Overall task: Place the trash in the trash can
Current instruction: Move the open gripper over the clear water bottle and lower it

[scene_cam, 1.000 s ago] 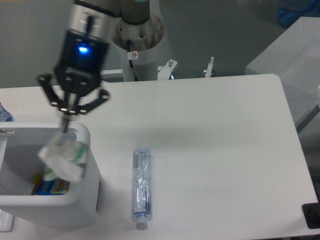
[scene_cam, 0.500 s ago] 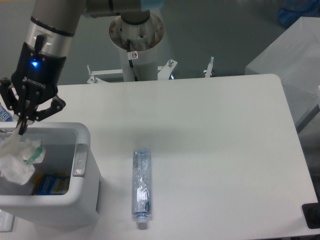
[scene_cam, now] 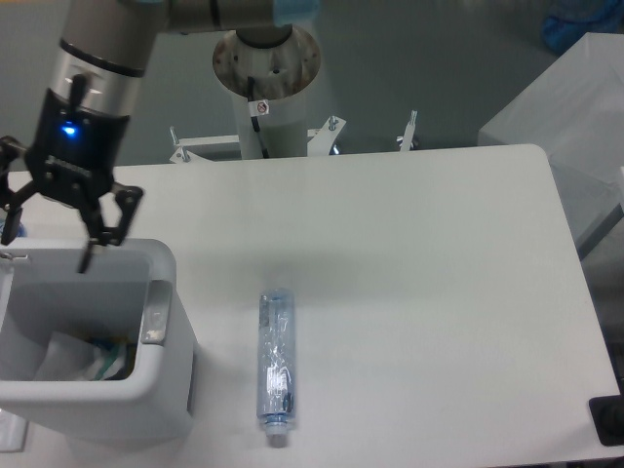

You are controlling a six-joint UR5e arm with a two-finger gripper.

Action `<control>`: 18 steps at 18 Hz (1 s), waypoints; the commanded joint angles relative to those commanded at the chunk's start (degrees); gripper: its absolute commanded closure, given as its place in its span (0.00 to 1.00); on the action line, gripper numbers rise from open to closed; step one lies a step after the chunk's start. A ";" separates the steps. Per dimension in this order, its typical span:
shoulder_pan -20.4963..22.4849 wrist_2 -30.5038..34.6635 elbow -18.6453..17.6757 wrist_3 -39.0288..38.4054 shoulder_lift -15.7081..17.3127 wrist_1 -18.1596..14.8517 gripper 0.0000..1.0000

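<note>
Camera view: hand (scene_cam: 49,249) spread wide, empty, above trash can (scene_cam: 166,390).

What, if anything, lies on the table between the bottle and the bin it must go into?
Nothing visible. Only bare table separates the bottle from the bin, and the open gripper hangs above the bin, clear of that path.

So the single arm comes in from the top of the shot, silver and grey tube sections angling down toward the left side. The black wrist section has a blue light glowing on it. Below that hangs the black two-finger gripper (scene_cam: 49,252), pointing down at a slant with its linkage fingers (scene_cam: 98,234) splayed wide apart, nothing between them. Its left finger is partly cut off by the frame edge.
</note>
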 joint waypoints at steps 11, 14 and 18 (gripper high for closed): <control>9.60 4.90 5.26 0.88 -16.15 -0.53 0.01; 9.52 7.03 7.46 0.96 -20.64 -0.53 0.01; 8.12 7.21 10.27 2.44 -26.35 -0.26 0.01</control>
